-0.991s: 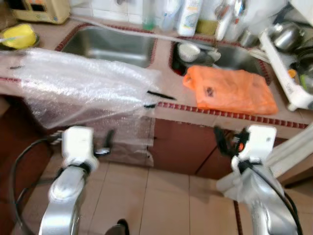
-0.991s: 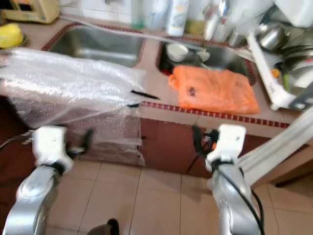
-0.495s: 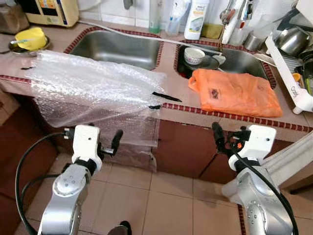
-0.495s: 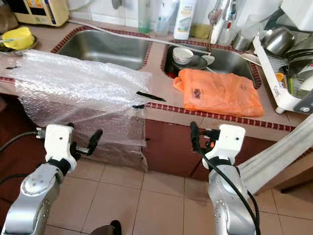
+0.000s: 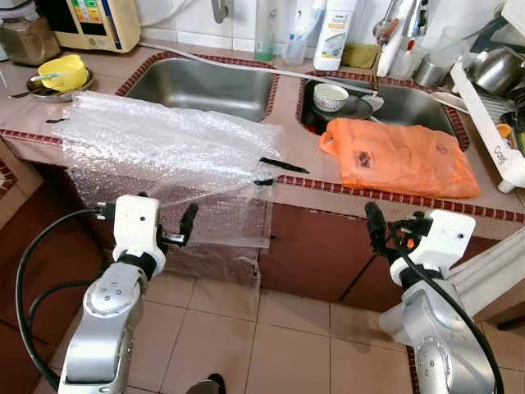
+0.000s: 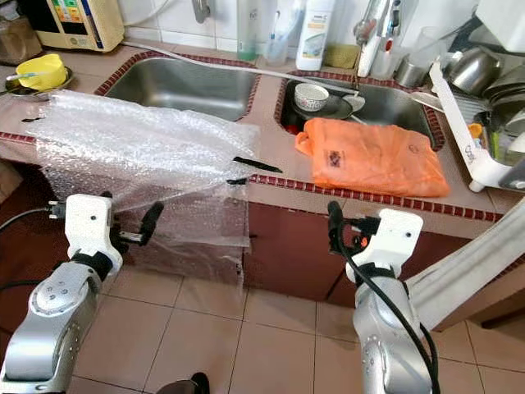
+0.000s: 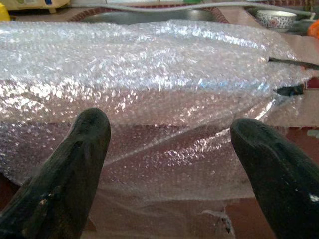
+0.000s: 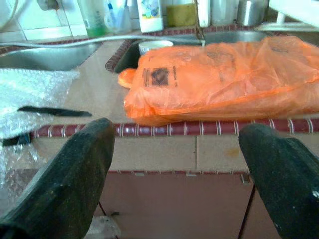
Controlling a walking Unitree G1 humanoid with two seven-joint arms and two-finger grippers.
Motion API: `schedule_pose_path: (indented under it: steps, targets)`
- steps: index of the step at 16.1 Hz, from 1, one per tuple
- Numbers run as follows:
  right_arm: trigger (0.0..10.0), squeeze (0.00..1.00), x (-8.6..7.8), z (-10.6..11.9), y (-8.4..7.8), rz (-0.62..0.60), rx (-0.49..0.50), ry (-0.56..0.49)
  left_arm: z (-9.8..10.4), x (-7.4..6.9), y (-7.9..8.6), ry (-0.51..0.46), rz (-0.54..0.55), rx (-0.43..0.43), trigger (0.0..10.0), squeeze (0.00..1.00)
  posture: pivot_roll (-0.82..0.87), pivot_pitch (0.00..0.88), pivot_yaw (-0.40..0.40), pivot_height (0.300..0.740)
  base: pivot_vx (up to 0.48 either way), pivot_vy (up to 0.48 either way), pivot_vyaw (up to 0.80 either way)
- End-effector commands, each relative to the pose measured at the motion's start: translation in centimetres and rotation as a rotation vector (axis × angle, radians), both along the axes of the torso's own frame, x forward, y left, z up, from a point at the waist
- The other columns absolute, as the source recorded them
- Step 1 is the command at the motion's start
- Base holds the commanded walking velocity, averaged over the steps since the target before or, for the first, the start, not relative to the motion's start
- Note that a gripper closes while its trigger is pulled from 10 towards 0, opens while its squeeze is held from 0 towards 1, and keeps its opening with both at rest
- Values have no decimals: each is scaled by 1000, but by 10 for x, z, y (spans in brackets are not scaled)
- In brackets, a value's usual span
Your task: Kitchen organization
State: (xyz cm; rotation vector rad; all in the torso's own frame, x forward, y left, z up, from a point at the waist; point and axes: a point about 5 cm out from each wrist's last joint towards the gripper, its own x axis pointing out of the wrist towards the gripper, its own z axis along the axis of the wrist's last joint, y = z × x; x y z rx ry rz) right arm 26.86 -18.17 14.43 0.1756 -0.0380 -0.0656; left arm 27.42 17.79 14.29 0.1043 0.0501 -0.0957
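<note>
Compared with a second ago the view is sharp and takes in more of the surface (image 5: 303, 156). The yellow bowl (image 5: 64, 72) sits far left. The bubble wrap (image 5: 164, 152) drapes over the surface's front edge, unmoved; the left pincer (image 7: 169, 164), fingers spread, hangs just before it. The orange bag (image 5: 402, 156) lies in front of the right sink, its dark print unreadable. The right pincer (image 8: 179, 169), also spread, faces it from below the edge.
</note>
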Motion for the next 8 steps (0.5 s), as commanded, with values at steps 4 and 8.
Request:
schedule_pose_path:
  steps: [4, 8]
  targets:
    - [10000, 0, 1, 4, 0, 11, 1, -10, 0, -3, 1, 9, 20, -20, 10000, 0, 82, 126, -61, 740, 0, 0, 0]
    - [10000, 0, 0, 1, 4, 17, 5, -5, 0, -2, 0, 11, 15, -18, 10000, 0, 83, 129, -59, 740, 0, 0, 0]
